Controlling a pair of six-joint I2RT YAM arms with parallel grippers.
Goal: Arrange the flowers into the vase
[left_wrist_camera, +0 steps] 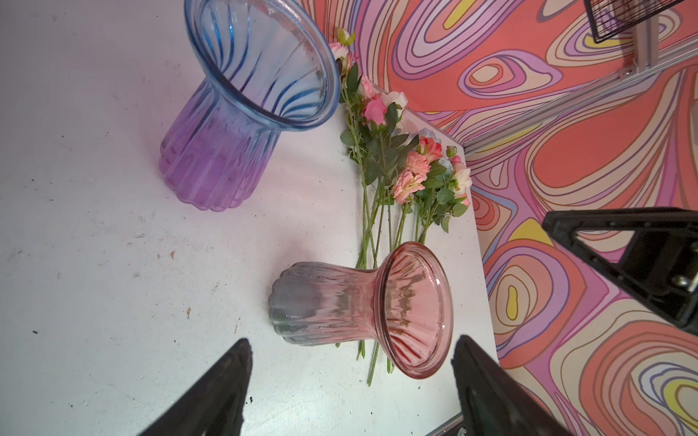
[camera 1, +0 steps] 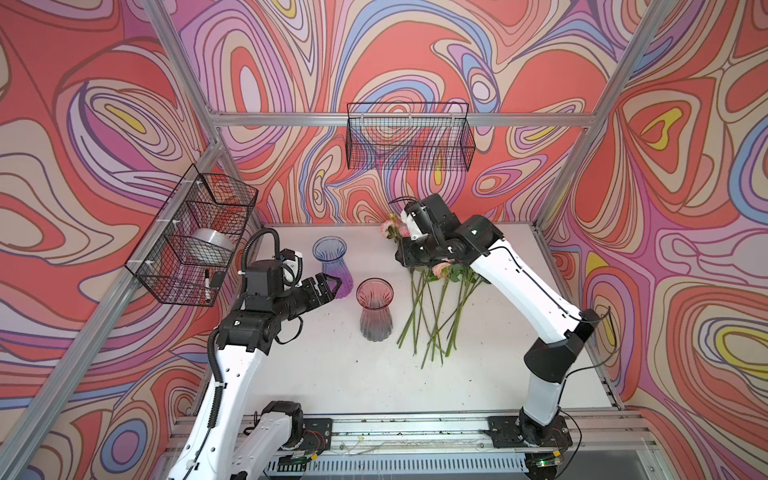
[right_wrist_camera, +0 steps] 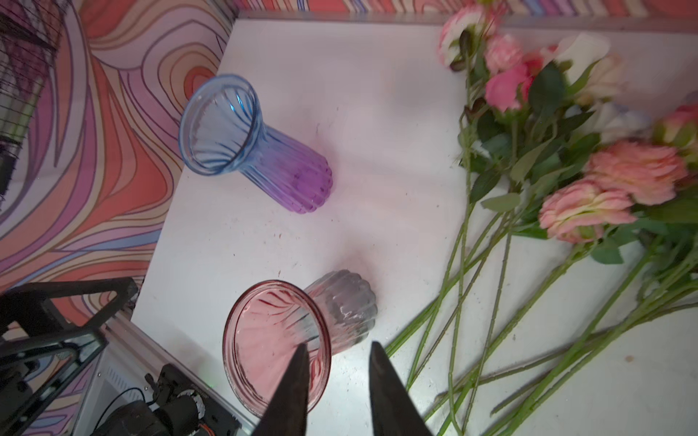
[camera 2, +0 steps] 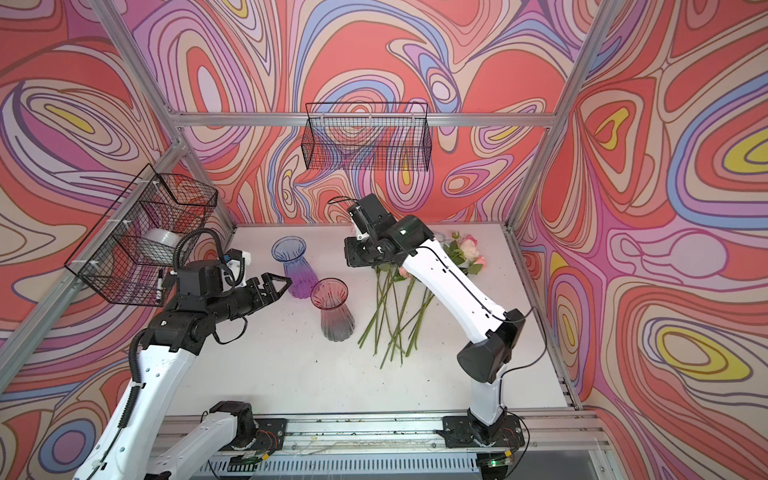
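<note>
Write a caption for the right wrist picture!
Empty right gripper, jaws apart, faces the pink vase; flowers lie on the table.

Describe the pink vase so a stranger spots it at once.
On the white table, find the flowers lying right of centre. Beside their stems stands the pink vase, upright and empty; unlike the blue vase farther back, it fades from pink rim to grey base.

Both vases are obviously ribbed glass, glossy and see-through: the pink vase [camera 1: 375, 309] and the blue-purple vase [camera 1: 329, 255] just behind it. The white table [camera 1: 332, 374] under the pink vase looks matt, kinda scuffed and speckled. The basket [camera 1: 409, 137] on the wall behind it is thin black wire mesh, hanging off a dull silvery metal rail [camera 1: 291, 119].
</note>
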